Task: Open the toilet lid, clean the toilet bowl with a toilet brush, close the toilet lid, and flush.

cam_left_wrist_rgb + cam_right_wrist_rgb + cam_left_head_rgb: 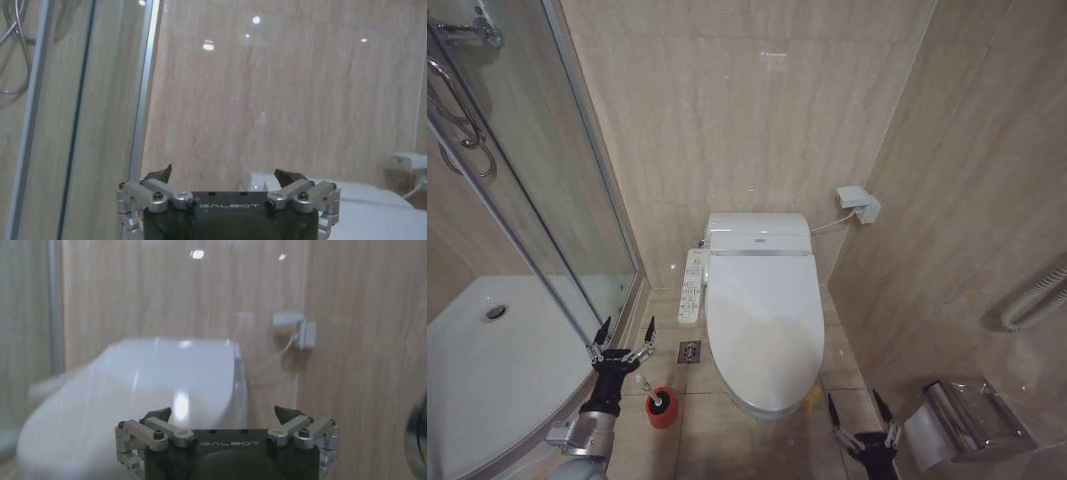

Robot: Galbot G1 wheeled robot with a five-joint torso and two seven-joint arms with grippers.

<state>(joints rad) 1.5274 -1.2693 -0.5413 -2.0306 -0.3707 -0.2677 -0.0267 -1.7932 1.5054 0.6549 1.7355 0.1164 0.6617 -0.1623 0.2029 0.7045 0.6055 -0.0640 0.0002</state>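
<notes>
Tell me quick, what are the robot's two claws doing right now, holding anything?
Left gripper: open, holding nothing, above the red-holdered toilet brush on the floor.
Right gripper: open, holding nothing, by the front of the closed toilet lid.

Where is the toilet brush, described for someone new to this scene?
Find the white toilet lid, shut, against the back wall. On the floor at its left, by the shower's glass door, the toilet brush stands in a small round red holder, the one red thing there.

Warm, even light; ceiling-lamp glare on the wall tiles (220,100); wrist views perhaps motion-blurred.
</notes>
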